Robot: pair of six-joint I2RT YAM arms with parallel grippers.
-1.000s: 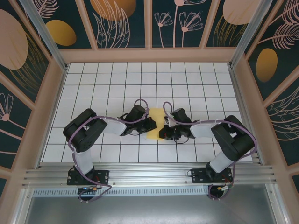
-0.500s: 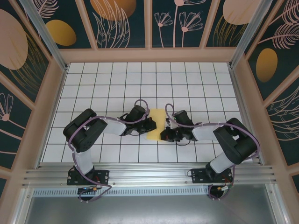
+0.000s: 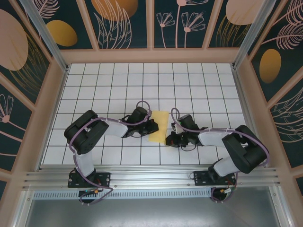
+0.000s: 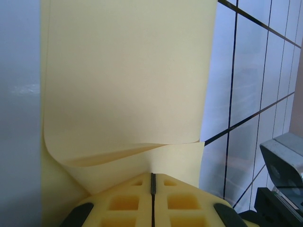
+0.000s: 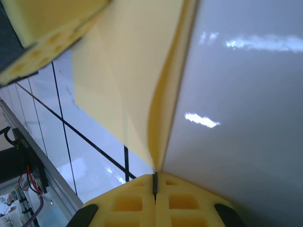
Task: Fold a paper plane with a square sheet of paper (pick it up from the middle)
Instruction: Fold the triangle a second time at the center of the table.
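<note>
Paper: The square sheet of paper (image 3: 158, 126) lies on the white bench (image 3: 118, 85), in the middle, between the two arms. It is folded over, so from above it looks long and thin, not square.

Left fingers: The left fingers (image 3: 150, 126) sit at the paper's left side. In the left wrist view the two yellow pads (image 4: 123, 203) are pressed together with just a thin line between them. The paper (image 4: 128, 75) runs right into that line, so they seem to be pinching it.

Right fingers: The right fingers (image 3: 169, 138) are at the paper's near right corner. Their pads (image 5: 128, 203) are pressed together too, and a paper edge (image 5: 128, 80) goes into the gap. They pinch the sheet from the other side.

Why both sides: Thin paper is floppy and slides easily. A pinch on each side likely stops it from slipping while a flap gets bent.

Flap: In the left wrist view the top layer curls in a soft round bend. It is not pressed flat, so it is not yet a sharp crease.

How far along: It does not look like a plane yet. No pointed nose shows, so more folds are probably needed.

Watch out: If the two arms pull apart, the sheet could tear or wrinkle.
</note>
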